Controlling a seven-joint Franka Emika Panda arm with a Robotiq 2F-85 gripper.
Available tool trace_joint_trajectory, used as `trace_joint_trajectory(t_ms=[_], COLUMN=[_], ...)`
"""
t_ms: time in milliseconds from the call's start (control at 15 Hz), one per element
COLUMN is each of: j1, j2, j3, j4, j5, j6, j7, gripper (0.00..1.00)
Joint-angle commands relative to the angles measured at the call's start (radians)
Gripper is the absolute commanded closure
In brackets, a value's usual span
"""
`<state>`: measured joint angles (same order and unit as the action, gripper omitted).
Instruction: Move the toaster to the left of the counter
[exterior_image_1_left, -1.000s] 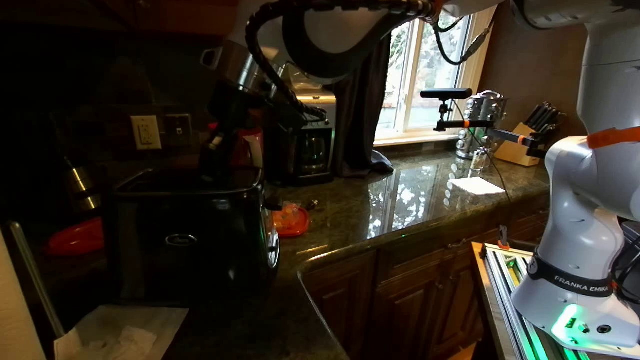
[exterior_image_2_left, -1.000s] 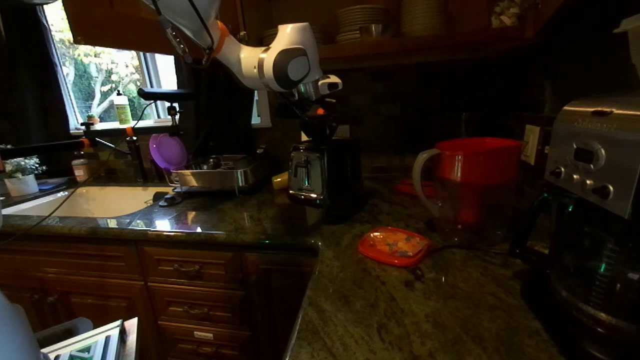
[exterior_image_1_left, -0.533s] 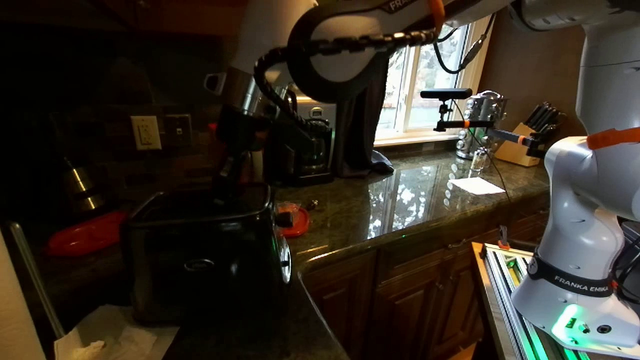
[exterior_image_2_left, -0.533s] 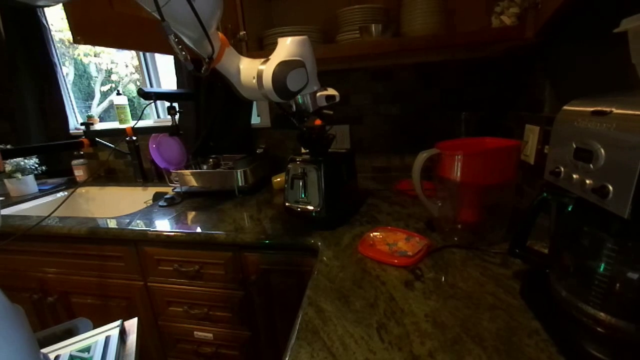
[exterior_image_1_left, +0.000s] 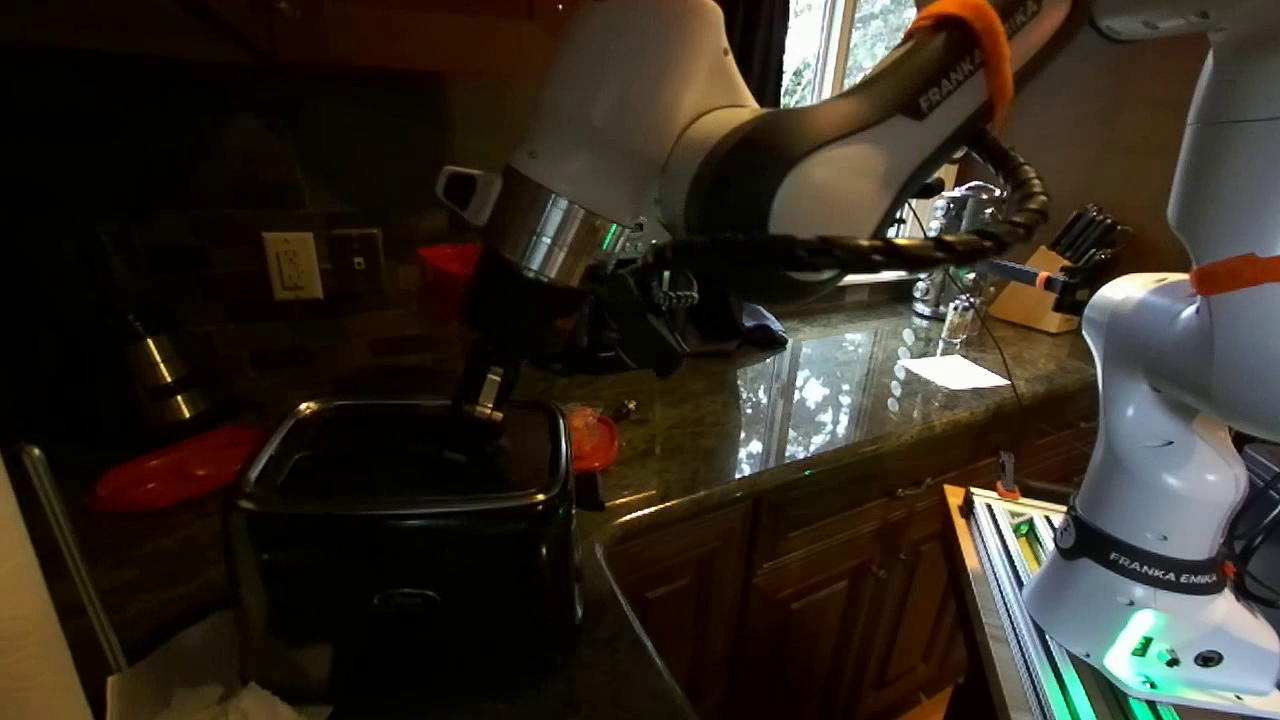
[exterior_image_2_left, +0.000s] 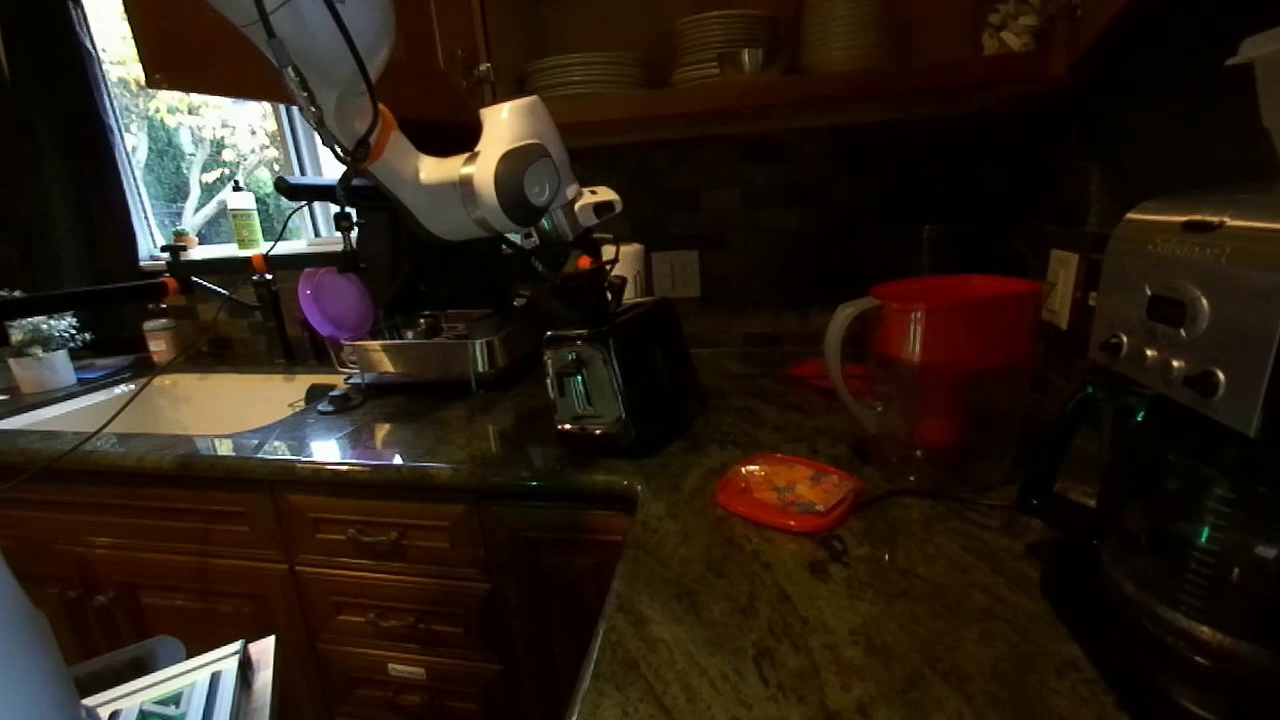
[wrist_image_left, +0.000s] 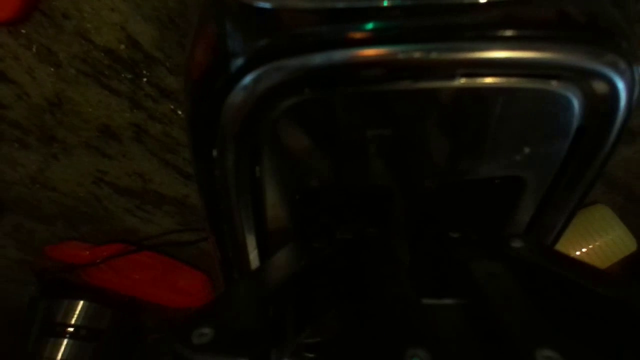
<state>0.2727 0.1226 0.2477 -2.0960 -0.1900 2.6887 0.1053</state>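
The toaster, black with a chrome rim and chrome end, stands tilted at the counter's inside corner in both exterior views (exterior_image_1_left: 410, 570) (exterior_image_2_left: 590, 385). Its rim and open top fill the middle of the wrist view (wrist_image_left: 420, 52). My gripper points down into the toaster's top in both exterior views (exterior_image_1_left: 482, 425) (exterior_image_2_left: 600, 300). It appears shut on the toaster, which moves with it. The fingertips are nearly black in the wrist view (wrist_image_left: 370, 240), so the exact hold is hidden. The glossy dark granite counter (exterior_image_1_left: 700, 430) also shows in an exterior view (exterior_image_2_left: 800, 620).
A red dish (exterior_image_2_left: 785, 492), a red-topped pitcher (exterior_image_2_left: 950, 370) and a coffee maker (exterior_image_2_left: 1170, 310) stand on the counter. A dish rack (exterior_image_2_left: 440, 355) and sink (exterior_image_2_left: 220, 400) lie beyond the toaster. A red lid (exterior_image_1_left: 175, 470) and crumpled paper (exterior_image_1_left: 190, 650) are near it.
The gripper and toaster have moved together, toward the sink in one view and lower toward the camera in another. The toaster has turned and tilted, showing more of its top.
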Motion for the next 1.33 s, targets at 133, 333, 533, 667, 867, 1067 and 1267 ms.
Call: trace_joint_trajectory(t_ms=[133,333,533,667,867,1067,1267], j1=[0.018,0.012,0.026,0.038,0.050,0.058,0.065], j2=[-0.145,-0.141,-0.122,-0.113,-0.101,-0.089,-0.087], j3=[-0.024,-0.009,0.026,0.057,0.090,0.114,0.133], j4=[-0.075,-0.040,-0.016,-0.007,0.011,0.015,0.011], j5=[-0.157,-0.124,-0.008,0.110,0.223,0.279,0.336], j6=[0.035,0.015,0.020,0.009,0.000,0.012,0.002], j7=[0.225,0.205,0.059,-0.070,-0.193,-0.251,-0.315], gripper=[0.96,0.96,0.96,0.96,0.96,0.96,0.96])
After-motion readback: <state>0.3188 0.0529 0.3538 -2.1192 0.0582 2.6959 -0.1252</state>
